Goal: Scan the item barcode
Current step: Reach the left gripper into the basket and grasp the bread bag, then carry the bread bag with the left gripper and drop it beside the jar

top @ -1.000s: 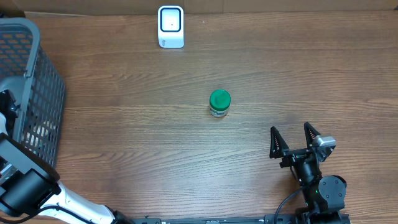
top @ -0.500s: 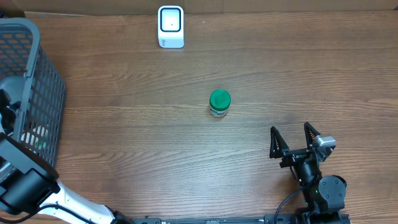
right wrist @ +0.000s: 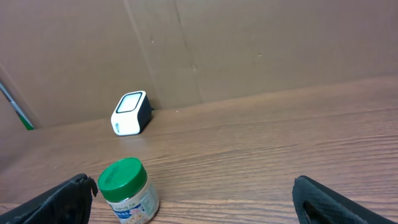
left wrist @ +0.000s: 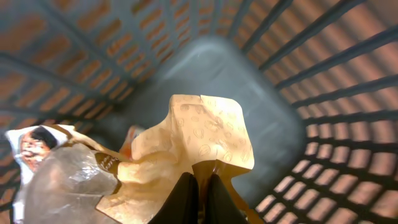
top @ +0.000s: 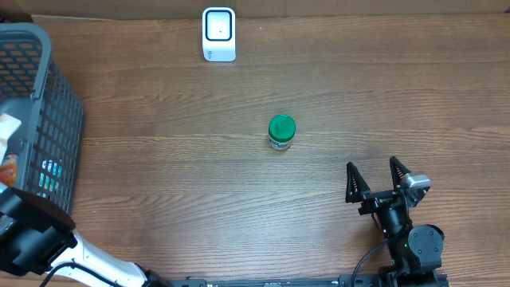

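My left gripper is raised over the grey basket, shut on the edge of a tan paper packet. A crinkled clear wrapper lies beside the packet. In the overhead view a pale bit of the packet shows at the frame's left edge, over the basket. The white barcode scanner stands at the back of the table and also shows as a scanner in the right wrist view. My right gripper rests open at the front right, holding nothing.
A green-lidded jar stands upright mid-table, and in the right wrist view the jar sits near my right gripper's left finger. A cardboard wall runs behind the scanner. The basket holds other wrapped goods.
My left gripper has closed on the tan packet. In the overhead view the left arm has shifted and the packet now shows at the basket's left edge. The right arm has not moved.
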Available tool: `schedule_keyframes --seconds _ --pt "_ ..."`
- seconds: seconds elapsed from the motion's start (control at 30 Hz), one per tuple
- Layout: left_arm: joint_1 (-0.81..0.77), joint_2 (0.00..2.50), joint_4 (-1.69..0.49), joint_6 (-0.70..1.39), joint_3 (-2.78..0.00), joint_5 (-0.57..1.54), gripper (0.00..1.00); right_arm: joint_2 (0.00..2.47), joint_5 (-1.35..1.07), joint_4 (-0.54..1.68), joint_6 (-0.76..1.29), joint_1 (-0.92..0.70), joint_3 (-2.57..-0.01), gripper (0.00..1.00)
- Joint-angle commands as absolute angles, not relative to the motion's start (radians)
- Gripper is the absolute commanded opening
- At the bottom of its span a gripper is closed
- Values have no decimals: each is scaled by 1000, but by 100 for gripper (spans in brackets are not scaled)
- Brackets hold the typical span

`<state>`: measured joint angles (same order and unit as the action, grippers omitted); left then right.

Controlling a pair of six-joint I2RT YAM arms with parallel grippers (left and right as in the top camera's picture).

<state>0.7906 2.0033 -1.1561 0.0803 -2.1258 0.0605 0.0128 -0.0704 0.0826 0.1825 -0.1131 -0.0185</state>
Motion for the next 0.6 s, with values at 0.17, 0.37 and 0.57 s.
schedule_keyframes --seconds 0.17,0.37,0.57 --pt "726 1807 -1145 121 -2231 124 4 3 -65 80 178 -118 -8 100" --pt "609 1653 -1125 119 -2236 123 4 3 -65 80 178 -118 -8 100" --pt "397 1563 -1164 82 -2236 123 4 3 -65 80 178 -118 -8 100"
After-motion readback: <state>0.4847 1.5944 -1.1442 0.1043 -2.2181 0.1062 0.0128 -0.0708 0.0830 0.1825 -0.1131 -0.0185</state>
